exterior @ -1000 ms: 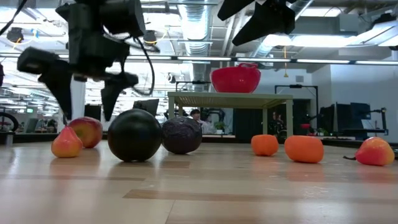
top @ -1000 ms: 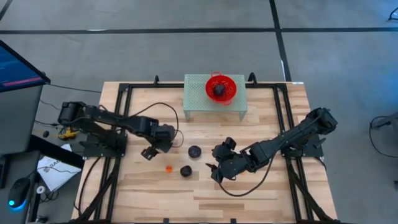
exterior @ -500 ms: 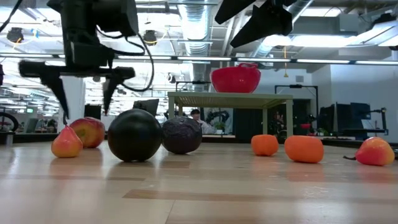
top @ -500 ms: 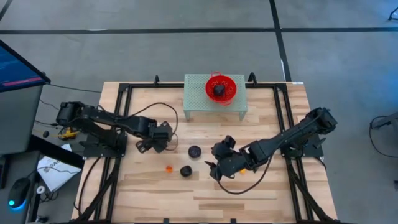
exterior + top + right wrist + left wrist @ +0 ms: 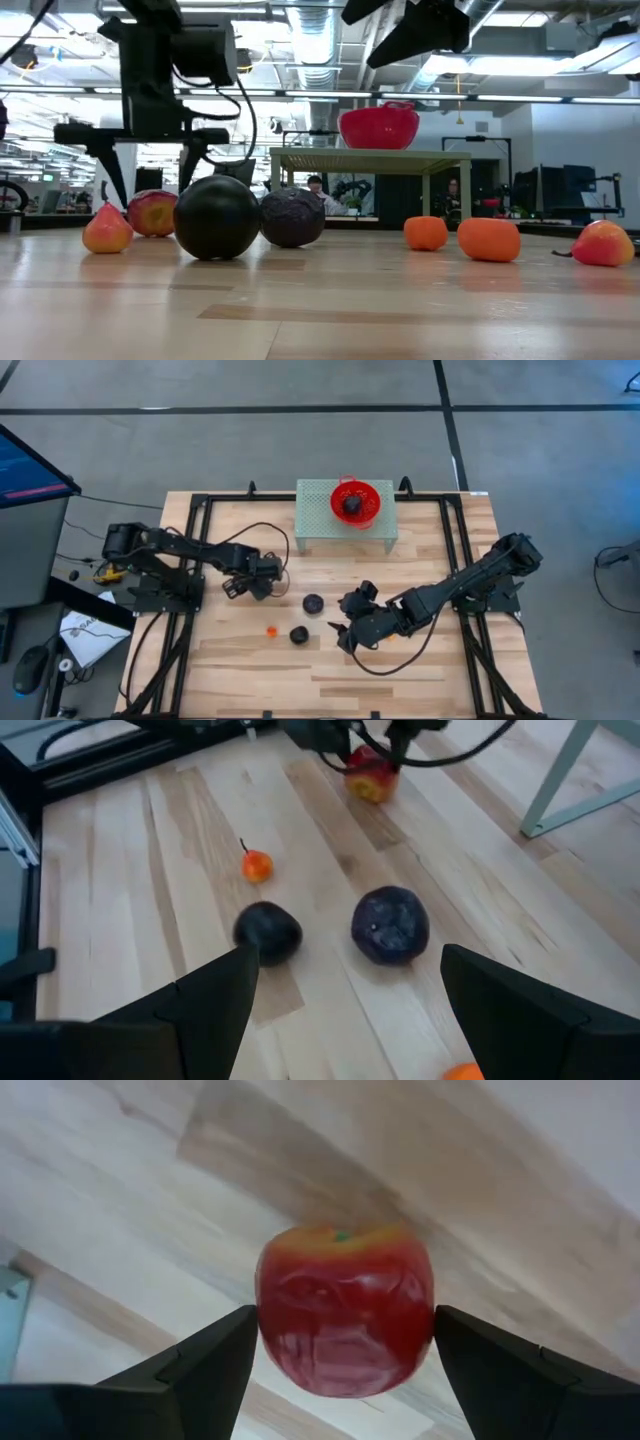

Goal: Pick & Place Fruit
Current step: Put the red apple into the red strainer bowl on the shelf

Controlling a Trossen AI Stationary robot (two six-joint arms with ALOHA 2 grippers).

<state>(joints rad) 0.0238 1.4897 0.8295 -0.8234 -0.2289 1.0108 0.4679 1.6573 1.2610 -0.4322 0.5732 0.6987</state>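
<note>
Over the last second the left gripper (image 5: 340, 1370) has dropped over the red apple (image 5: 345, 1310) at centre-left of the desk (image 5: 420, 660), its fingers (image 5: 200, 1370) wide open astride it, not yet clamped, so a grasp looks imminent.

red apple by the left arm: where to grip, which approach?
Grip the red apple across its widest middle, coming down from above. It lies tipped on the table with its stem dimple facing sideways, so the rounded flanks are the surfaces to pinch. The left hand is already open with one finger on each side of it. The right hand waits open near the dark fruits.
</note>
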